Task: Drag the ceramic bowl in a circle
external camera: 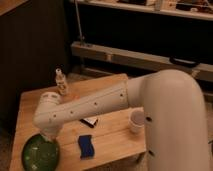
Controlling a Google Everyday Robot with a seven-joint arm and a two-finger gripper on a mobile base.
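The green ceramic bowl (pixel 41 154) is held above the front left corner of the wooden table (pixel 112 142), close to its edge. My white arm reaches in from the right across the table. My gripper (pixel 48 134) hangs below the wrist, down at the bowl's far rim, and the wrist housing hides most of it.
A blue sponge (pixel 86 146) lies just right of the bowl. A small black-and-white object (pixel 90 121) lies under the arm. A white cup (pixel 136 121) stands at the right. A small bottle (pixel 60 81) stands at the back. A metal rack (pixel 150 57) runs behind the table.
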